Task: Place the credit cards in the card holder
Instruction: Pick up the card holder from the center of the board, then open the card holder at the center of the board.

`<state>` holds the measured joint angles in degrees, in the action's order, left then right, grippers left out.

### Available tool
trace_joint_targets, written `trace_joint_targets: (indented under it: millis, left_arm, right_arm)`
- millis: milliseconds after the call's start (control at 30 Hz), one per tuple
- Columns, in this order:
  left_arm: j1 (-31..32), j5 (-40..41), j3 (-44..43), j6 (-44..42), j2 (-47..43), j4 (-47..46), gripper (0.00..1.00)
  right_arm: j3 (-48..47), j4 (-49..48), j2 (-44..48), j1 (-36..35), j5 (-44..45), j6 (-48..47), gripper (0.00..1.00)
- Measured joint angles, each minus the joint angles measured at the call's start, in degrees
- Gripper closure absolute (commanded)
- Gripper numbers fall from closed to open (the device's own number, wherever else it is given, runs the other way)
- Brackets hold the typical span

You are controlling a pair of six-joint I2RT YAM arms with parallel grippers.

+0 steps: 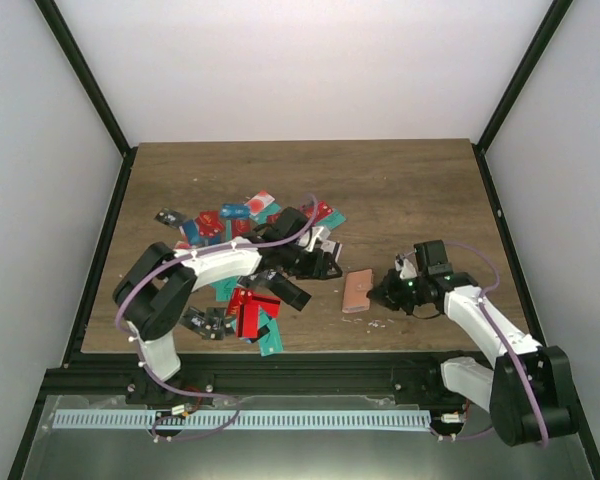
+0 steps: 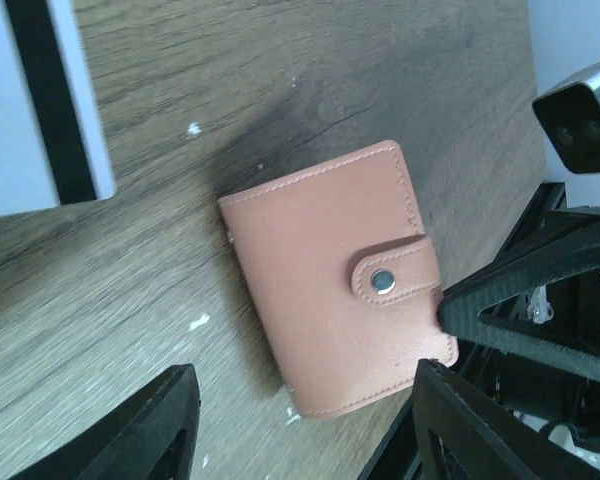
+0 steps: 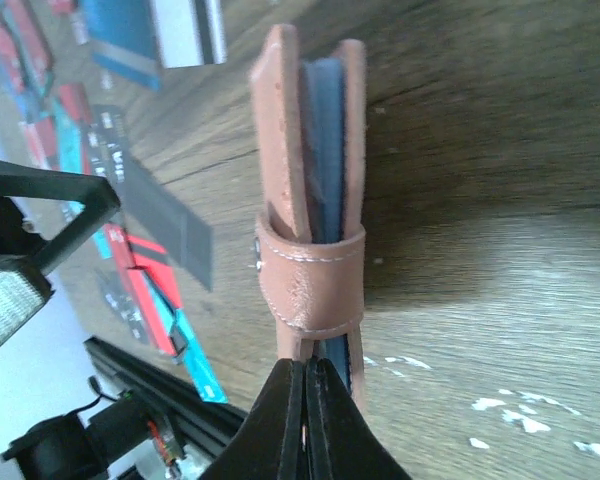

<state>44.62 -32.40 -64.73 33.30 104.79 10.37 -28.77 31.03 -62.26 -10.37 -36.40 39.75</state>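
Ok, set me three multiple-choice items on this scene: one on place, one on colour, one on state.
1. In the top view, relative to the credit cards, the card holder is:
A) on top of them
B) to their right
C) to their left

2. The lining showing between the holder's two walls is:
A) yellow
B) white
C) dark blue

3. The holder's strap is:
A) snapped shut
B) hanging open
C) torn off

Key:
1 B, the holder is held up over bare wood, right of the pile.
2 C, the right wrist view looks edge-on at dark blue between the tan walls.
3 A, the strap wraps the edge and lies flat, its snap pressed down.
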Motion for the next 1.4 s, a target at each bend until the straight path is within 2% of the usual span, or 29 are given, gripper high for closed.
trace_joint_targets:
  millis: [200,533,667,767,1133,1400]
  left_arm:
    - [-3.15,-0.39,5.27,0.98,-6.40,0.39,0.35]
    - [-3.82,-2.32,10.56,2.82,-8.55,-2.29,0.31]
    - [-4.09,-3.39,12.57,4.52,-9.16,-4.68,0.16]
    - [-4.70,-4.11,13.55,6.60,-10.67,-5.97,0.12]
    - [-9.49,-8.35,15.30,19.34,-20.52,-17.00,0.11]
    - [-9.70,-10.40,15.30,26.67,-21.75,-23.96,0.14]
  right_arm:
    - [0.00,-3.26,2.23,0.00,-5.25,1.84,0.99]
    - [0.02,-7.34,4.50,0.00,-10.67,5.16,0.99]
    - [0.33,-8.72,5.84,0.00,-12.92,6.43,0.99]
    - [0.35,-10.14,6.97,0.00,-14.82,7.78,0.99]
    - [-2.32,-20.20,8.90,0.00,-21.42,17.07,0.99]
    - [-7.63,-31.19,8.68,0.00,-25.75,24.57,0.99]
